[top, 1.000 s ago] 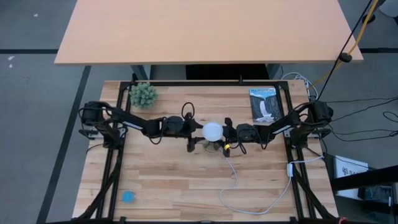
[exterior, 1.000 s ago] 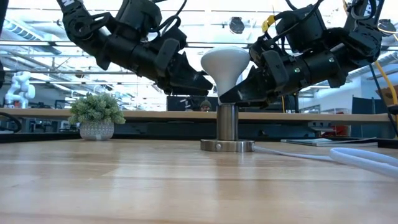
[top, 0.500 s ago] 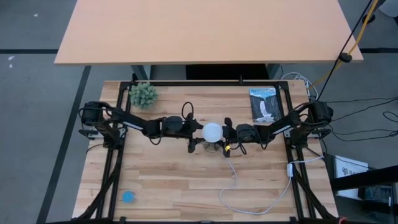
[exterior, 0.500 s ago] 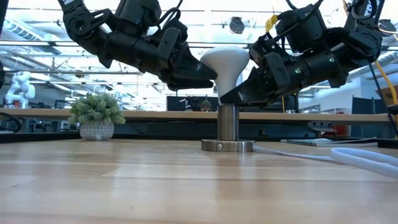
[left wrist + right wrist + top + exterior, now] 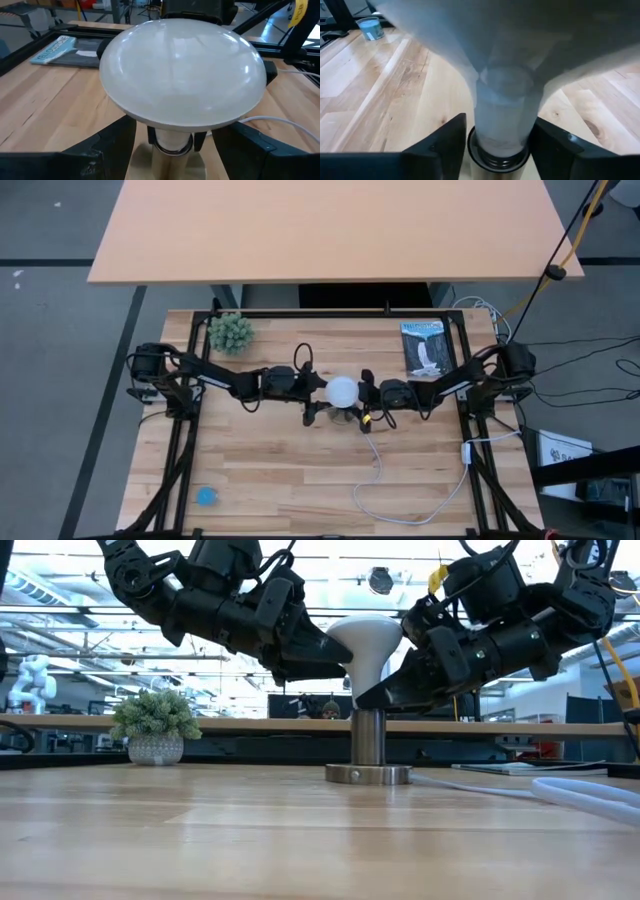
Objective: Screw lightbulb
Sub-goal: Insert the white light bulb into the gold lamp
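The white lightbulb (image 5: 365, 640) stands upright, its narrow neck (image 5: 504, 110) down in a silvery socket post (image 5: 367, 737) whose round foot rests on the table's middle. My left gripper (image 5: 340, 658) comes from the table's left. Its open fingers stand on either side of the neck just under the globe (image 5: 182, 75). My right gripper (image 5: 365, 698) comes from the table's right, lower down. Its open fingers stand close on either side of the neck, right above the socket rim (image 5: 497, 157). My left gripper reaches slanting down from the table's left, with a gap showing between each finger (image 5: 107, 145) and the neck. The globe's rim hides the fingertips, so I cannot tell whether they touch its underside. My right gripper's fingers (image 5: 447, 145) flank the neck from the table's right. A thin gap shows at one finger. I cannot tell whether the other touches.
A small potted plant (image 5: 231, 332) stands at the far left and a booklet (image 5: 424, 348) lies at the far right. The socket's white cord (image 5: 400, 495) loops toward the near right edge. A small blue thing (image 5: 206, 496) lies near the front left corner.
My left gripper's fingers have risen a little along the bulb, from beside its neck to just under the globe. The bulb stays upright in the socket.
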You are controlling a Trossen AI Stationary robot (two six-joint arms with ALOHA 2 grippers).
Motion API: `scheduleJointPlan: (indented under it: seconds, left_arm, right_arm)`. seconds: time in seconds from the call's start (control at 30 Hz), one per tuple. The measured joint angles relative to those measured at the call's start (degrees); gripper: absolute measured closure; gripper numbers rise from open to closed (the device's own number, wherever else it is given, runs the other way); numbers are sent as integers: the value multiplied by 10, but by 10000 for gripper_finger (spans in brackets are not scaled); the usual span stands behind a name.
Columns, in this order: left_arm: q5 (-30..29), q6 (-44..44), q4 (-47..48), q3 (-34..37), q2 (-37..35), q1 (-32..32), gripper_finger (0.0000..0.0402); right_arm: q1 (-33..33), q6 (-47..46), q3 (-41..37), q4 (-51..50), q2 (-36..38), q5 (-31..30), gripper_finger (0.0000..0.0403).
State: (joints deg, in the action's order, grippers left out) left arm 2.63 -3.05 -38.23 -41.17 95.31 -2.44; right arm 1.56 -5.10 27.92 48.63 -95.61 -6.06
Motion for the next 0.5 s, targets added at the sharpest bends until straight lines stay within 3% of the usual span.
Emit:
scheduleJointPlan:
  seconds: [0.23,0.5]
  left_arm:
    - [3,0,0,0,0,0,143]
    - [3,-12,-14,0,0,4,143]
  right_arm:
    - [0,0,-1,-77,45,0,165]
    - [1,-17,-1,-112,69,3,168]
